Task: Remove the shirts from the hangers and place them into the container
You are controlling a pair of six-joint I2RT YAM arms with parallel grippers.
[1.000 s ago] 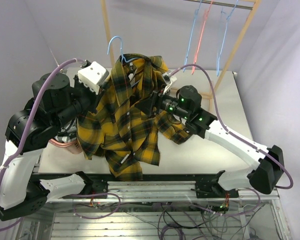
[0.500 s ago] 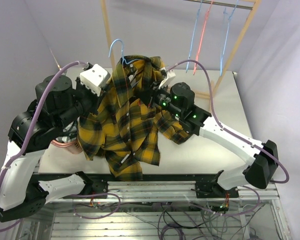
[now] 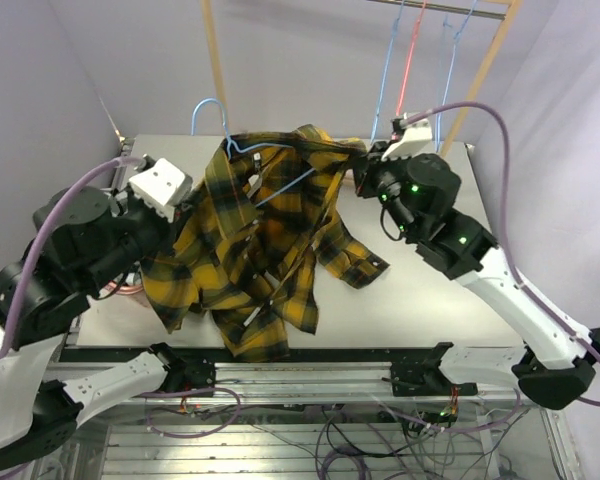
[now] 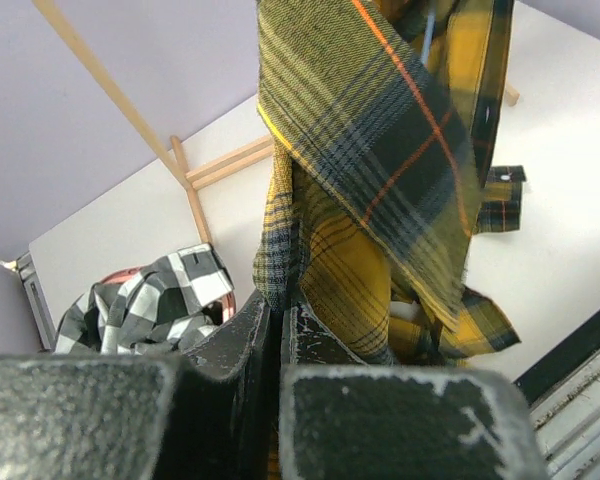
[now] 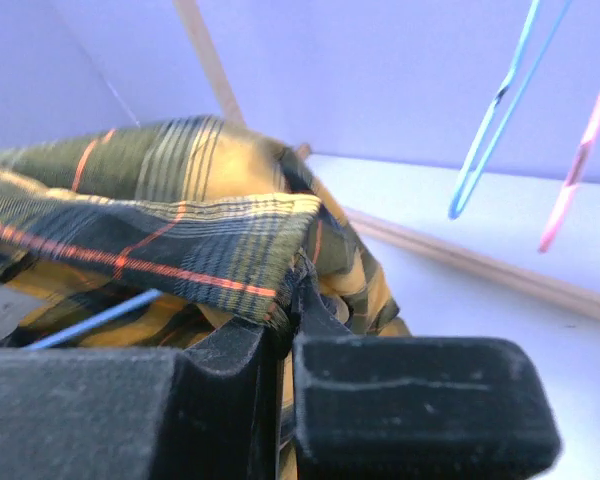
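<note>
A wooden rack [image 3: 214, 60] stands at the table's [image 3: 430, 290] far edge, with three bare hangers [image 3: 408, 60] on its rail. In front we see both arms raised, holding the yellow shirt [image 3: 250, 250] spread above the table. The left hand [image 4: 280, 315] is clamped on its left side and the right hand [image 5: 288, 300] pinches its right edge. A fourth hanger [image 3: 212, 108], blue, sits inside the collar. A checked shirt [image 4: 155, 300] lies in the basket [image 4: 120, 276] at left.

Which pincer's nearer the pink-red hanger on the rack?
Right. The right pincer, shut on the plaid shirt, is close by the pink-red hanger; left pincer grips the shirt's far side.
</note>
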